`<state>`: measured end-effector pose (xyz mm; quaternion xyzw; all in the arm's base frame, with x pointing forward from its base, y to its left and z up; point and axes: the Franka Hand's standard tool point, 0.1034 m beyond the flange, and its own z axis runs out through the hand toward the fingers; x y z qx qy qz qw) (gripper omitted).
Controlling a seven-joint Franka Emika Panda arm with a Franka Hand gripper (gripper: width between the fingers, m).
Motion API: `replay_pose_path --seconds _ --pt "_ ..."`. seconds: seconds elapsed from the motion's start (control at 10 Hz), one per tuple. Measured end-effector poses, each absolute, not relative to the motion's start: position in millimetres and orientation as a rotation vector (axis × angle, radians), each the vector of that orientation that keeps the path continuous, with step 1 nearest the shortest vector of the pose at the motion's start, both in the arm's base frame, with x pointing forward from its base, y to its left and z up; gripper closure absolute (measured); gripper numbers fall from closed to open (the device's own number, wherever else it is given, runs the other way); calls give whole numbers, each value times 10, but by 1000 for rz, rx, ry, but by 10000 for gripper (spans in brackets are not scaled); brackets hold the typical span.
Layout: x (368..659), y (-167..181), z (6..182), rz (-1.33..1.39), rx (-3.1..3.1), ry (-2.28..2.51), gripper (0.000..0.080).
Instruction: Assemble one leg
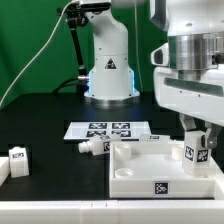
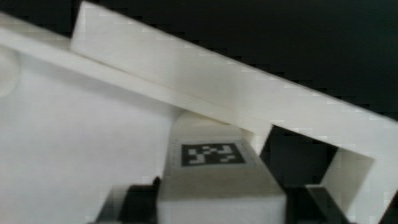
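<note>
Bright even light, blurry wrist view

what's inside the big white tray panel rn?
One short white plastic leg, tagged, upright in the gripper, near the corner of the large white square tray-like panel on the exterior view's right. Whether it touches the floor: cannot tell.

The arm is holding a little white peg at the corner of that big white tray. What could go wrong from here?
1. The gripper holds the leg at the white panel's corner. The hole is not visible, so a tilted or off-centre leg could jam.
2. No clamp shows on the panel, so pressing down might shove it toward the spare leg lying beside it.
</note>
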<state>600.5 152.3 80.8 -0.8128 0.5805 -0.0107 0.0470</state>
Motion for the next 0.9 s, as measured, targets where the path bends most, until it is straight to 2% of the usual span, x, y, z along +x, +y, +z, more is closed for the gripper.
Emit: replay_pose_path --seconds 0.3,0.4,0.5,0.6,0.7,0.9 --pt "6011 1516 806 -17 -2423 1831 517" --pt "6011 1515 806 -21 -2468 1770 346" --pt "6018 1507 821 -35 -2558 1643 346" --pt "6025 1515 837 -52 -2644 1504 200" --pt "6024 1519 836 -70 -2688 1413 164" --pt "6022 1514 829 -79 -2770 1253 152"
